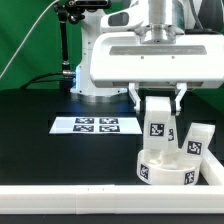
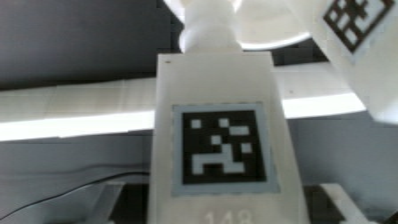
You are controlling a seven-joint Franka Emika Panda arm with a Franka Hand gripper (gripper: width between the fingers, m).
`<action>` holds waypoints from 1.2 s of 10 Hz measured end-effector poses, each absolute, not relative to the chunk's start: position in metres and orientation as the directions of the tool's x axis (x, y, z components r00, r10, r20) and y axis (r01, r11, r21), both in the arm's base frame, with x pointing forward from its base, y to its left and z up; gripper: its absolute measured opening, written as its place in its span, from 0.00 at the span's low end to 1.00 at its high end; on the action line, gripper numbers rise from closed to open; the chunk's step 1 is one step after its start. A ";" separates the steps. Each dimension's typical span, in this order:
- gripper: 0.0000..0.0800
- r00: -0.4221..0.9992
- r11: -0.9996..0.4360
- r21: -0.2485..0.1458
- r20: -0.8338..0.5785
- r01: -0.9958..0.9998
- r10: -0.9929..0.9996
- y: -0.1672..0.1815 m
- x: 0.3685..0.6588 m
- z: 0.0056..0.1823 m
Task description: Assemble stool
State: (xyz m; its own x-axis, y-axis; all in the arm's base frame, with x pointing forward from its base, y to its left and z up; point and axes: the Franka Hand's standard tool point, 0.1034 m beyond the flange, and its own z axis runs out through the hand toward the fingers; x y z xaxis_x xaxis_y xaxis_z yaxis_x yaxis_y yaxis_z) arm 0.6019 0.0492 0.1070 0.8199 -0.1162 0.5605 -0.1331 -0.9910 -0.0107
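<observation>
The white round seat disc (image 1: 165, 166) lies on the black table at the exterior view's right, with tags on its side. A white blocky leg (image 1: 159, 121) with a tag stands upright over the disc, held between my gripper (image 1: 156, 97) fingers. In the wrist view the leg (image 2: 222, 120) fills the middle, its tag facing the camera, and its far end meets the disc (image 2: 267, 25). The gripper (image 2: 217, 205) is shut on the leg. A second leg (image 1: 198, 141) stands tilted on the disc's right side. The third leg shows behind the held leg.
The marker board (image 1: 95, 125) lies flat on the table left of the disc. The long white rail (image 1: 70, 196) runs along the table's front edge and shows in the wrist view (image 2: 89, 105). The arm's base (image 1: 90, 75) stands at the back.
</observation>
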 end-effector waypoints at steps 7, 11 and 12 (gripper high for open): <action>0.42 0.829 -0.992 0.003 0.548 -0.129 -0.106 0.049 0.598 0.092; 0.42 0.803 -0.993 0.018 0.589 -0.119 -0.086 0.055 0.598 0.089; 0.42 0.802 -0.993 0.019 0.591 -0.119 -0.085 0.054 0.598 0.089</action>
State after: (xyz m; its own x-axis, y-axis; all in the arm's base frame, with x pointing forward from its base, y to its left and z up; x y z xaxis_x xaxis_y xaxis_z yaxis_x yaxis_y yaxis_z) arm 0.5976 0.0545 0.0894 0.8023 -0.0850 0.5908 -0.1189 -0.9927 0.0187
